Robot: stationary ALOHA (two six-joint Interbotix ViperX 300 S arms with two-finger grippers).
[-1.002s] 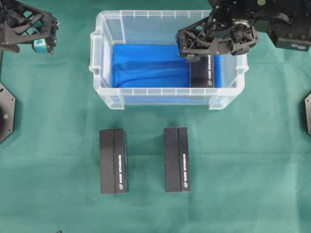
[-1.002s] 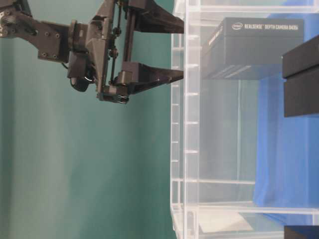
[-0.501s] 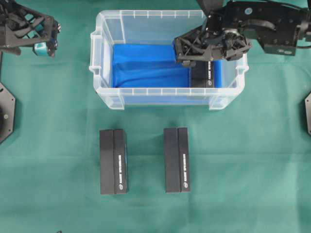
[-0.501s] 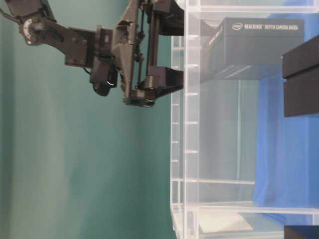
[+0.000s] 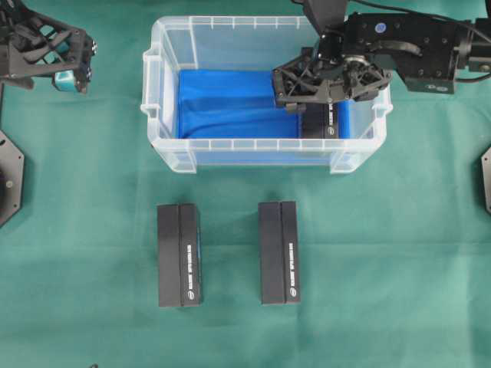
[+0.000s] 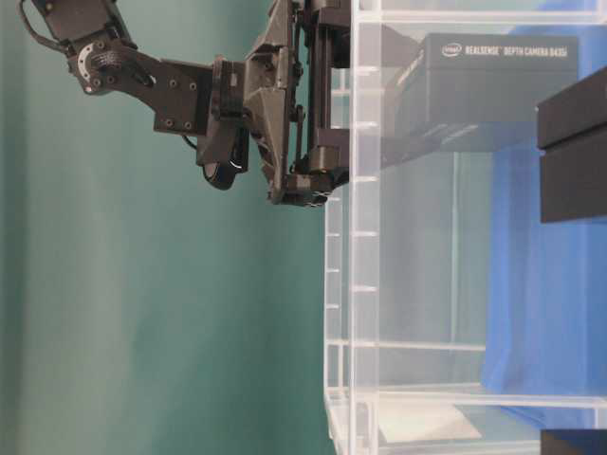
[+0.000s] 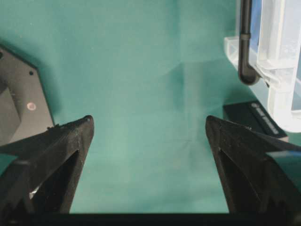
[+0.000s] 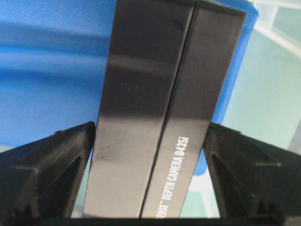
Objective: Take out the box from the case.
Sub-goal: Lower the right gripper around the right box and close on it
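The right pincer (image 8: 150, 141) is spread wide inside the case (image 5: 261, 146), its two fingers (image 8: 51, 160) set on either side of the black box (image 8: 155, 108). The box is seen between them, the left finger just at its edge and the right finger close beside it; whether either finger presses on the box cannot be told, and nothing is gripped. Under and beyond the pincer the blue sheet (image 5: 222, 103) is spread over the case bottom, and the box (image 5: 328, 121) is lodged at the right end of the case, near the front wall. From table level the pincer (image 6: 318, 114) is seen reaching in over the clear rim. Well away, in front of the case, two more black boxes (image 5: 179, 254) (image 5: 279, 252) are laid side by side on the green cloth (image 5: 399, 268). Far to the left the left pincer (image 7: 148, 136) is held wide open over bare cloth, with nothing between its fingers.
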